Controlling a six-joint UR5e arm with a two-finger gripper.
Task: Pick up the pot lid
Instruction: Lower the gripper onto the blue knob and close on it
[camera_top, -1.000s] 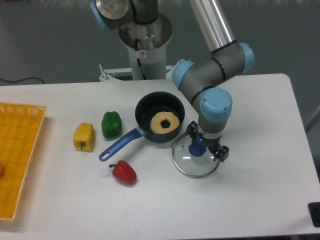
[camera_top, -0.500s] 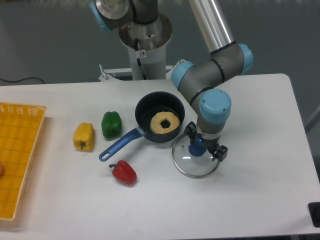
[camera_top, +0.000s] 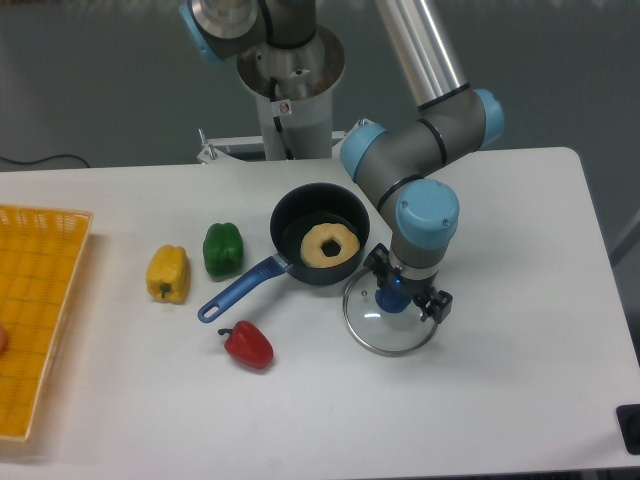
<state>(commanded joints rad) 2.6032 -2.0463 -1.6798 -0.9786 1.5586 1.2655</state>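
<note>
OK, starting with the gripper (camera_top: 408, 285): right of centre in the frame, coming in at a slant from the upper right, fingers spread pretty wide. Got the blue knob (camera_top: 393, 296) of the pot lid (camera_top: 388, 335) in the gap, roughly, more toward the left finger. Can't tell about any actual contact there, at least not from this angle.

Pot lid itself: see-through, round, thin rim, lying flat on the white table (camera_top: 420, 420) just right of centre, with part of the far side hidden behind the gripper. Just beside it, to the upper left, a black pan (camera_top: 286, 215) near the middle of the frame, with a tan ring-shaped thing (camera_top: 322, 240) inside. Blue handle (camera_top: 240, 291) on that one, poking out toward the lower left.

Further out, veggie time. Red pepper (camera_top: 249, 346) below the handle, left of centre and a bit low, stem toward the upper left. Green pepper (camera_top: 222, 250) left of the pan, then a yellow pepper (camera_top: 168, 275) near it, further left and a little lower.

Way over at the left edge, a yellow-orange crate (camera_top: 45, 315), cut off by the frame, with a bit of something reddish (camera_top: 2, 338) showing. Also spotted a dark cable (camera_top: 45, 162) at the upper left.
</note>
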